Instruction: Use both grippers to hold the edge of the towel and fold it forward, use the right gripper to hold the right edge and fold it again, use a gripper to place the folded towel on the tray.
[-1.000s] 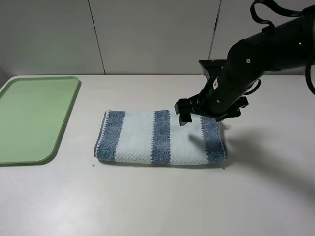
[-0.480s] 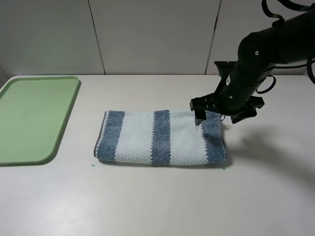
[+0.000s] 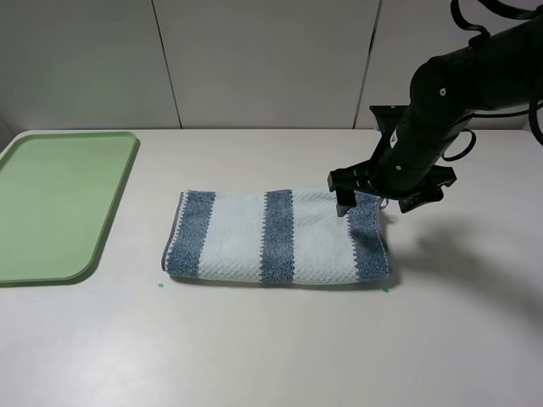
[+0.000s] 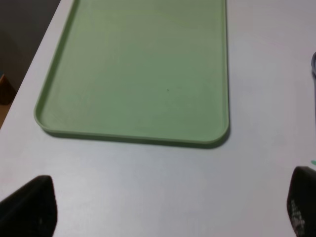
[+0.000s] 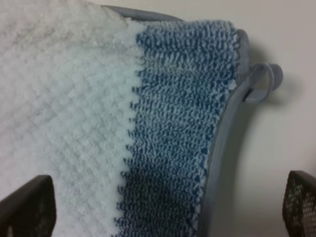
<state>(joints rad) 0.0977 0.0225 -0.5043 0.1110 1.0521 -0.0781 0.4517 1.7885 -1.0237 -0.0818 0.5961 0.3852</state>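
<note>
Since a sec ago the right gripper has shifted a bit further right, out over the towel's right edge; for the last half sec it's barely budged. Its jaws stand wide w/ nothing btwn them, straddling that end stripe. The wrist view has the blue stripe and grey hem right below, btwn the two fingers, w/ a little hang loop poking out past the hem.

The towel lies flat on the worktop and looks folded once already. Its long axis runs from under the right gripper away toward the tray, which sits well apart beyond the towel's far end. So the edge to grab is directly beneath this gripper, and the fold would prob. carry it along that axis, tray-ward. The right arm is clearly the nearer one.

The left gripper is also spread wide and empty, w/ the tray just ahead of it; it's not visible from the high cam.

Can't tell if the right fingertips touch the cloth or hang just above it. The towel's corner under the arm is masked.
</note>
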